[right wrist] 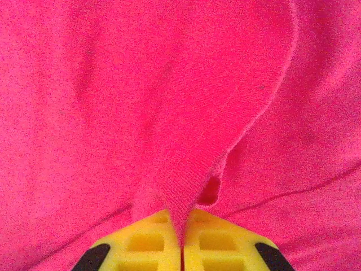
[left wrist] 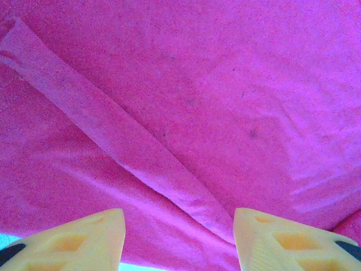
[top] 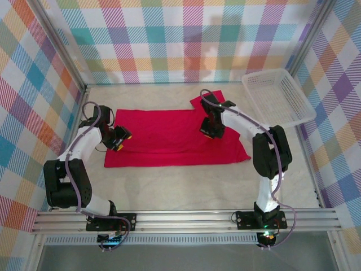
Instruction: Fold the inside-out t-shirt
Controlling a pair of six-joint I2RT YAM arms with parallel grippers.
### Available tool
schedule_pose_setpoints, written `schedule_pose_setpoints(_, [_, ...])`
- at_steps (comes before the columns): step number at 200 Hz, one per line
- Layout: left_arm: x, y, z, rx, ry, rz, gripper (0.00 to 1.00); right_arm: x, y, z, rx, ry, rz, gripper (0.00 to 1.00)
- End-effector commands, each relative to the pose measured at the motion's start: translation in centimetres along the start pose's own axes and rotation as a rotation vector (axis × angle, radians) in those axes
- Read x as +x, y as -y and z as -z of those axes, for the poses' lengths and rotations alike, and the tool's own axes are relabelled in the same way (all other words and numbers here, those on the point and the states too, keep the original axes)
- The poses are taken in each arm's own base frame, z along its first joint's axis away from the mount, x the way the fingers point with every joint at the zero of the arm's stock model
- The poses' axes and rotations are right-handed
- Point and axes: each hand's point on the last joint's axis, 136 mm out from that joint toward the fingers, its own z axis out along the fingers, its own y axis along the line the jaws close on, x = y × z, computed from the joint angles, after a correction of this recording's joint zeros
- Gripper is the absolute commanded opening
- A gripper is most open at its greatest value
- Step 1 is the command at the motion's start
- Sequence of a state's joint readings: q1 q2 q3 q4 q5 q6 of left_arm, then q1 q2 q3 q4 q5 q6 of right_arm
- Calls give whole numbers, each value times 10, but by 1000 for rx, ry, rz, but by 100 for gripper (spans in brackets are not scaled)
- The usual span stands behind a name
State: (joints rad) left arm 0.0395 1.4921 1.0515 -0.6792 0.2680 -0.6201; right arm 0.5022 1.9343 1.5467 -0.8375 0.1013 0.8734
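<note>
**Two grippers at a limp red shirt: one pinching, one spread**

One shirt of soft, light cloth is all there is to handle. The shirt (top: 175, 138) lies spread flat in the middle of the table (top: 186, 186), its near hem straight from left to right. It looks thin and limp, so it will likely sag and drape from any hold and drag along the table rather than slide stiffly. It is not fragile. A judgement: edges, hems and raised ridges give the best hold, since flat cloth offers the fingers nothing to bite.

At the shirt's left edge sits the left gripper (top: 121, 138). Its fingers are spread, with cloth beneath them and a narrow folded seam running diagonally down between them. They grip nothing.

Over the right part of the shirt, the right gripper (top: 207, 134) has its fingers pressed together on a raised ridge of cloth, which rises from the tips as a peaked fold.

Beyond it, a sleeve pokes out at the far right corner, near the basket (top: 279, 99).
</note>
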Motion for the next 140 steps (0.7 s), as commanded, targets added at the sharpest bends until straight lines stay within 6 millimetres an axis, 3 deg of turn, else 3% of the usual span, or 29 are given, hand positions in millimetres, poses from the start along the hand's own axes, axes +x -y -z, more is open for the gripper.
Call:
schedule_pose_setpoints(1, [2, 8, 5, 11, -12, -16, 54, -13, -12, -17, 48, -3, 42, 16])
schedule_pose_setpoints(15, [5, 9, 5, 10, -19, -22, 53, -26, -30, -26, 54, -14, 67, 33])
schedule_pose_setpoints(33, [9, 9, 4, 6, -31, -34, 54, -40, -53, -30, 44, -24, 100, 42])
schedule_pose_setpoints(50, [13, 7, 5, 2, -38, -44, 54, -45, -65, -16, 37, -17, 138, 50])
schedule_pose_setpoints(74, [15, 2, 5, -10, -40, -54, 54, -40, -56, 11, 46, 28, 173, 58])
schedule_pose_setpoints(94, [18, 2, 0, 4, -52, -46, 54, -25, -36, 15, 8, 54, 172, 73])
schedule_pose_setpoints(116, [18, 4, -6, 16, -65, -38, 54, -17, -13, 9, -19, 71, 115, 78])
schedule_pose_setpoints(140, [18, 5, -9, 20, -72, -33, 54, -14, -7, -15, -133, 14, 19, 79])
